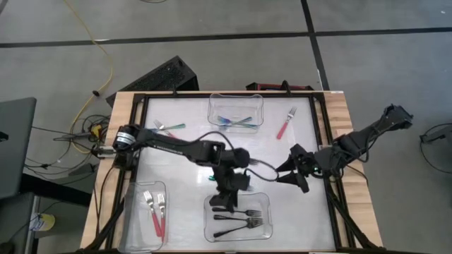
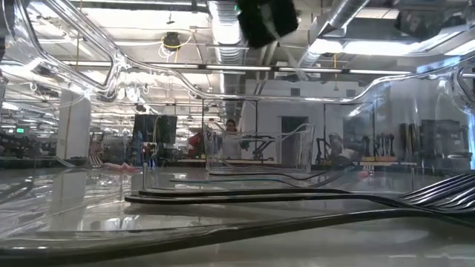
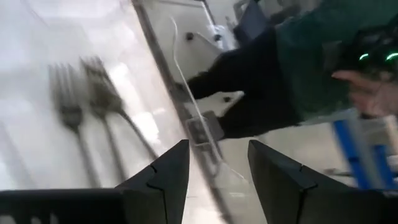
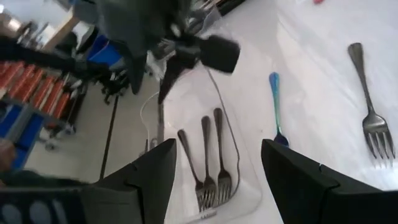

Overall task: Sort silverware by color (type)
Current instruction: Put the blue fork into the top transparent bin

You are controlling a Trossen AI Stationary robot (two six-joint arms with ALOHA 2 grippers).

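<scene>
Several black forks (image 1: 240, 219) lie flat in the clear bin (image 1: 266, 199) at the table's near middle; they also show in the left wrist view (image 3: 87, 99) and the low view (image 2: 260, 196). My left gripper (image 1: 224, 201) (image 3: 217, 146) hangs open over that bin's left end, holding nothing. My right gripper (image 1: 291, 176) (image 4: 217, 146) is open and empty, right of the bin and above the mat. A teal fork (image 4: 275, 109) and a dark fork (image 4: 368, 106) lie loose on the mat. A red-handled fork (image 1: 286, 125) lies far right.
A far bin (image 1: 212, 99) holds teal forks (image 1: 233, 121). A near-left bin (image 1: 134, 236) holds red-handled forks (image 1: 157, 212). Two more forks (image 1: 168, 128) lie at the far left of the mat. A person (image 3: 292, 74) stands beyond the table's near edge.
</scene>
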